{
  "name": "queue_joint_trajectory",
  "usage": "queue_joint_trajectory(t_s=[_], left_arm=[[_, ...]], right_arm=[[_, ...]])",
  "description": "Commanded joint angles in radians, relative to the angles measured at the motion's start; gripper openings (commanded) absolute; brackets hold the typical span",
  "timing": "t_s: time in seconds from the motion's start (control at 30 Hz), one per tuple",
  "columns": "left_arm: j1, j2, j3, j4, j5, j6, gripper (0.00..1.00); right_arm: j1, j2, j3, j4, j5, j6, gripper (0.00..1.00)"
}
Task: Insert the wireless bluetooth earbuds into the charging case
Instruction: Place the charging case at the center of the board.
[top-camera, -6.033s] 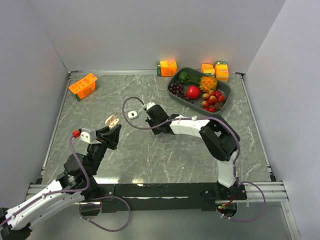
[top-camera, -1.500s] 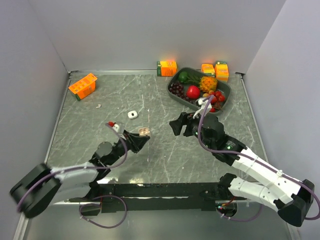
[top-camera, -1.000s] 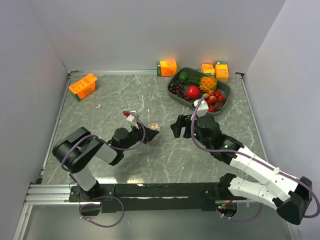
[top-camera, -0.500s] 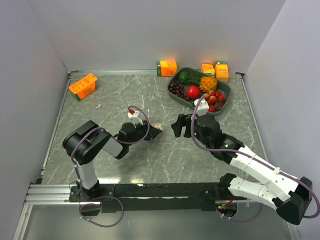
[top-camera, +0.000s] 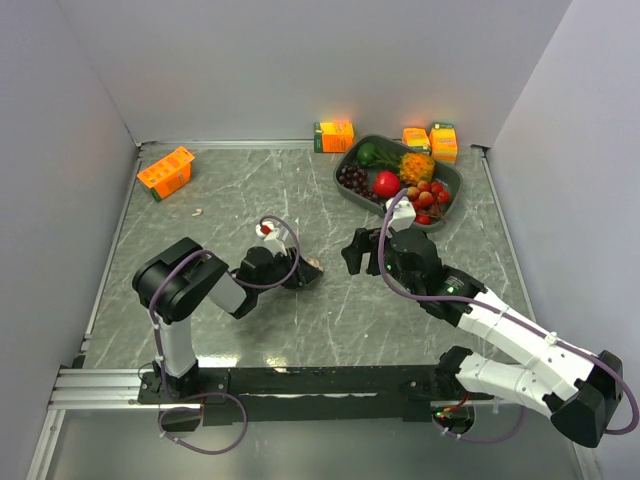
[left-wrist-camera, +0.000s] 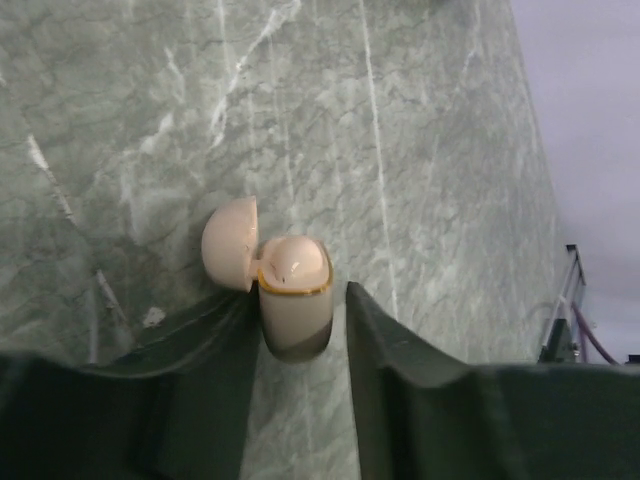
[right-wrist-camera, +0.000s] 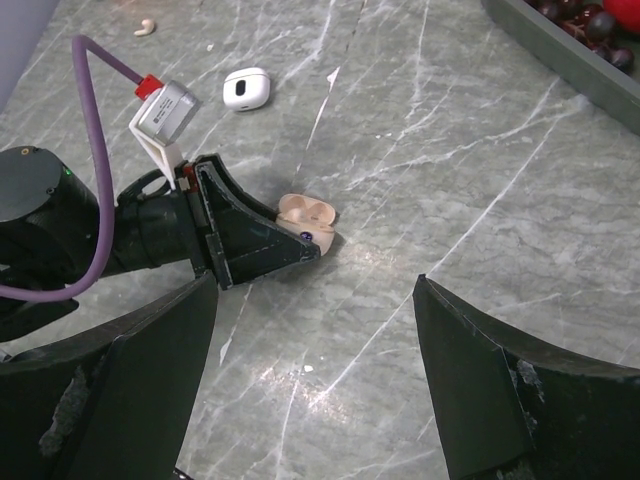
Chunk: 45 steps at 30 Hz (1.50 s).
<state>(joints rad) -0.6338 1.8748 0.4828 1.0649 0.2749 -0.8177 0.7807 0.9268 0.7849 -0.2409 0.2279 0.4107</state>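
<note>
The beige charging case (left-wrist-camera: 294, 290) stands on the table with its lid (left-wrist-camera: 228, 243) flipped open to the left. My left gripper (left-wrist-camera: 300, 296) straddles it, slightly open: the left finger touches the case and a narrow gap shows at the right finger. From above, the case (top-camera: 313, 268) sits at the left gripper (top-camera: 303, 276). My right gripper (right-wrist-camera: 315, 380) hangs wide open and empty just right of the case (right-wrist-camera: 308, 215). One loose beige earbud (top-camera: 197, 211) lies far left on the table. A shut white case (right-wrist-camera: 247, 88) lies behind the left wrist. Whether earbuds sit in the beige case I cannot tell.
A grey tray (top-camera: 455, 180) of fruit stands at the back right, close behind the right arm. Orange cartons stand at the back left (top-camera: 165, 171), back centre (top-camera: 334, 135) and behind the tray (top-camera: 430, 139). White walls close in on three sides.
My left gripper has carried the beige case right and down onto the table, and its jaws have eased apart. The right arm has risen and its gripper has opened wide.
</note>
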Motion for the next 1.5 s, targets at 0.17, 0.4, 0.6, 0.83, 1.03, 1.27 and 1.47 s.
queue_joint_trajectory(t_s=[0.17, 0.4, 0.6, 0.83, 1.03, 1.27, 1.47], left_arm=[[0.002, -0.049, -0.001, -0.147, -0.002, 0.018, 0.57], [0.002, -0.173, -0.012, -0.376, -0.052, 0.045, 0.71], [0.002, -0.292, -0.041, -0.555, -0.134, 0.064, 0.76], [0.002, -0.356, -0.003, -0.738, -0.216, 0.088, 0.87], [0.003, -0.384, 0.037, -0.852, -0.272, 0.101, 0.91], [0.003, -0.459, 0.051, -0.936, -0.299, 0.107, 0.93], [0.042, -0.723, 0.100, -1.134, -0.430, 0.121, 0.97]], right_arm=[[-0.008, -0.009, 0.034, 0.008, 0.005, 0.008, 0.87], [-0.008, -0.023, 0.027, 0.011, 0.005, 0.016, 0.87], [-0.009, -0.039, 0.007, 0.023, 0.001, 0.031, 0.87], [-0.008, -0.043, -0.003, 0.031, -0.010, 0.045, 0.87], [-0.008, -0.029, -0.007, 0.032, -0.013, 0.046, 0.87], [-0.009, -0.019, -0.004, 0.034, -0.018, 0.042, 0.87], [-0.009, -0.026, 0.008, 0.032, -0.021, 0.030, 0.87]])
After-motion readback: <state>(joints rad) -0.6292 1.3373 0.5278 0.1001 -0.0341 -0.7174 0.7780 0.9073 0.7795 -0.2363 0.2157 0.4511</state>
